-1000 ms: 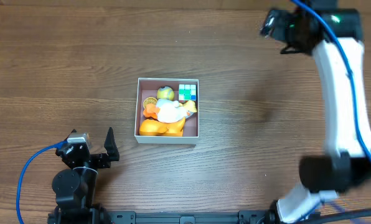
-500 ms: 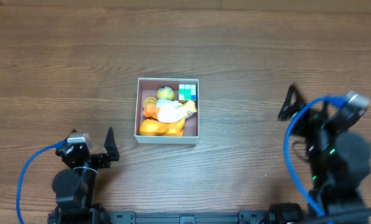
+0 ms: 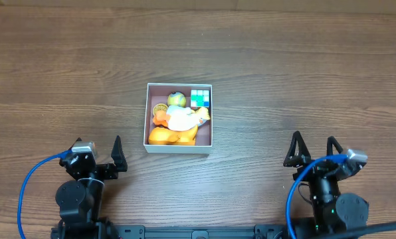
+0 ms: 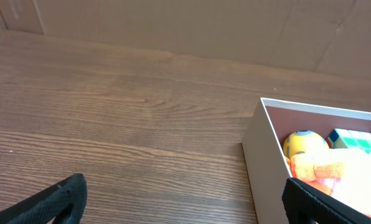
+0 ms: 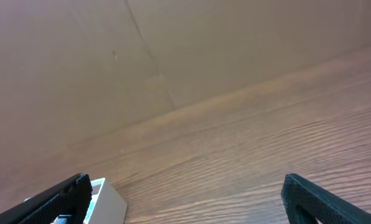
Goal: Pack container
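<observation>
The container [image 3: 147, 118], a shallow white-walled box with a mauve-pink inside, sits mid-table and holds several toys: a yellow-green ball [image 3: 177, 99], a small colour cube [image 3: 200, 98], a white and orange plush [image 3: 180, 119] and a yellow toy [image 3: 165, 136]. The box also shows in the left wrist view [image 4: 260, 155], with the ball [image 4: 304, 144] inside, and its corner shows in the right wrist view [image 5: 111, 199]. My left gripper [image 3: 99, 151] is open and empty at the near left. My right gripper [image 3: 313, 147] is open and empty at the near right. Both are well apart from the box.
The wooden table [image 3: 284, 73] surrounds the box. Blue cables [image 3: 26, 192] loop at both arm bases. A brown cardboard wall [image 5: 173, 50] stands beyond the table's far edge.
The right arm has swung from the far right corner down to the near right edge and is still moving, well above the table, jaws open. The left arm and the box have not moved.
</observation>
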